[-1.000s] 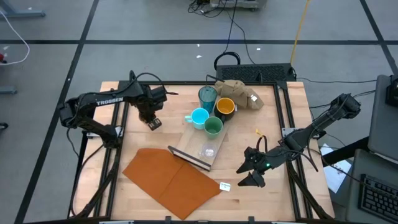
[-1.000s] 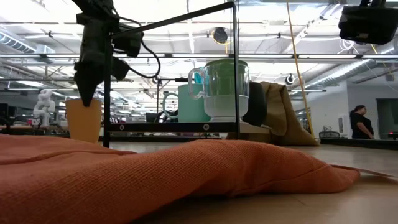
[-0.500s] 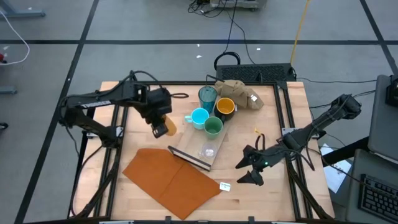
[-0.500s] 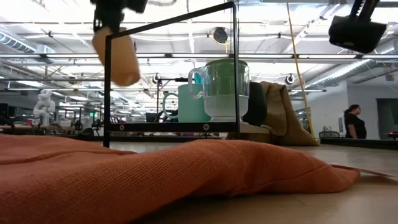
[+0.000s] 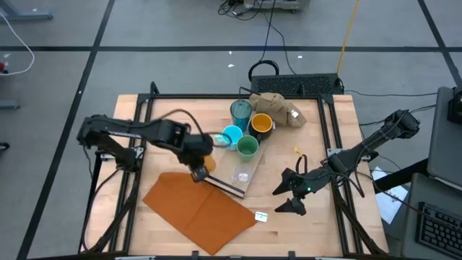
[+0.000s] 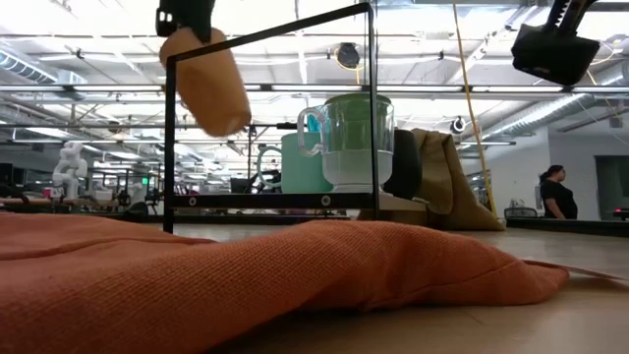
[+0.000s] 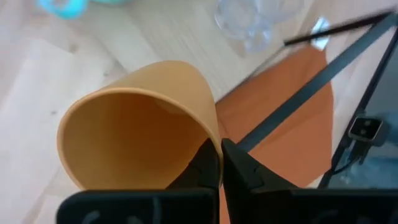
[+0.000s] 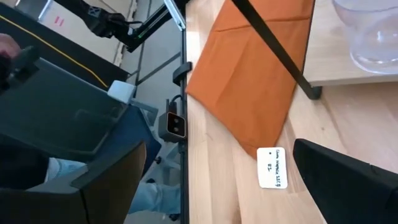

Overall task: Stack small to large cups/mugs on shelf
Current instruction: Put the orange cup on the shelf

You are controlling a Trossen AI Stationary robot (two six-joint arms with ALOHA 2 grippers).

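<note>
At the bottom of the low view the orange sheet (image 6: 246, 280) fills the foreground as a rumpled fold; from above it lies flat in the lower centre of the frame, one corner running under the near end of the shelf (image 5: 225, 184). A small white tag (image 5: 260, 216) lies on the table (image 5: 317, 231) just right of it.

The right arm reaches in from the right edge of the high view, bent low over the table, and its gripper (image 5: 289, 196) hangs right of the shelf with the fingers spread wide and nothing between them.

The left arm stretches from the left edge across to the centre of the high view, elbow low, wrist turned down. The left gripper (image 5: 199, 163) is closed on the rim of the orange cup (image 5: 203, 148), pinching the wall between its fingers (image 7: 208, 168). In the low view the cup hangs tilted in the air in the upper left, mouth towards the gripper, clear of the table.

On the shelf, the clear glass (image 5: 241, 175) stands near the dark end. Farther up are the green cup (image 5: 247, 146) and the light blue mug (image 5: 231, 136), then the yellow-lined mug (image 5: 260, 124) and the teal tumbler (image 5: 241, 111), all close together. A tan cloth (image 5: 278, 107) lies beyond them at the upper centre
</note>
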